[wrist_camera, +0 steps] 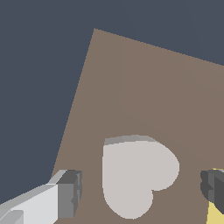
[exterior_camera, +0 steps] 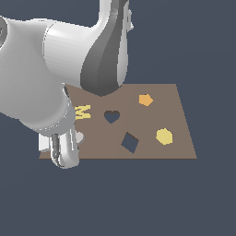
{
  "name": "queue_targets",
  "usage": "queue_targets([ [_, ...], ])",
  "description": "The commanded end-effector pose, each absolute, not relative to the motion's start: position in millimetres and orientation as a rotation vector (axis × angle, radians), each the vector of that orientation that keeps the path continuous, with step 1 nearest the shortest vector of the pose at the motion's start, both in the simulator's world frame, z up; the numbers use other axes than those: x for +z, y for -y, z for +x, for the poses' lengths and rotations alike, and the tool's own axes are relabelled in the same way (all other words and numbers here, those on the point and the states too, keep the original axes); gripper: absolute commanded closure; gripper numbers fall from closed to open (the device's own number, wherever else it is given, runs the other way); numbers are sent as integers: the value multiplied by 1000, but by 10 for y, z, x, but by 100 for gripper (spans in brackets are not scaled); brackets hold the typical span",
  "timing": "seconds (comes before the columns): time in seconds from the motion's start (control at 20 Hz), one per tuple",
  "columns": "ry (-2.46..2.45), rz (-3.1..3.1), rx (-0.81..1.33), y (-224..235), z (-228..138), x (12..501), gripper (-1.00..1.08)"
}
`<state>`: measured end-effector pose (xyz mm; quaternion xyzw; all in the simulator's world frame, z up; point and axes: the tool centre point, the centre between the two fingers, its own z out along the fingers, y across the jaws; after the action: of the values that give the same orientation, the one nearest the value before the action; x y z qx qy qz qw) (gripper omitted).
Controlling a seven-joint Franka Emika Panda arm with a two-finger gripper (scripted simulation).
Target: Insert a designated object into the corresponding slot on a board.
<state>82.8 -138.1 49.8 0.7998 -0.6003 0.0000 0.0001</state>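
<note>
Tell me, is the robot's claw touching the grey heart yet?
Apart. In the wrist view, bare brown board shows between the grey heart and each finger of the gripper, on both sides.

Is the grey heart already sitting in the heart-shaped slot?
No: the slot shows empty and dark, while the grey heart lies on the bare board between the open hand's fingers.

The heart piece point(wrist_camera: 135, 175) lies flat on the board point(wrist_camera: 144, 87), between the claw's point(wrist_camera: 142, 192) spread fingers point(wrist_camera: 70, 192). The heart slot point(exterior_camera: 111, 116) sits well off toward the exterior view's right of the claw, the letter M point(exterior_camera: 82, 112) between them.
</note>
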Motion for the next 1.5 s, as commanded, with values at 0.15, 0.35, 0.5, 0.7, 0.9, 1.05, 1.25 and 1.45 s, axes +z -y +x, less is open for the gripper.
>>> queue_targets([
  [0.15,1885,2513,0,1380,828,435,-92],
  [0.35,1885,2513,0,1379,826,315,-92],
  [0.5,1885,2513,0,1379,825,299,108],
  [0.7,1885,2513,0,1379,825,299,108],
  [0.9,1885,2513,0,1379,825,299,108],
  [1.05,1885,2514,1,1375,828,311,108],
  [1.25,1884,2513,-1,1376,826,330,108],
  [1.45,1874,2521,-1,1348,812,332,108],
])
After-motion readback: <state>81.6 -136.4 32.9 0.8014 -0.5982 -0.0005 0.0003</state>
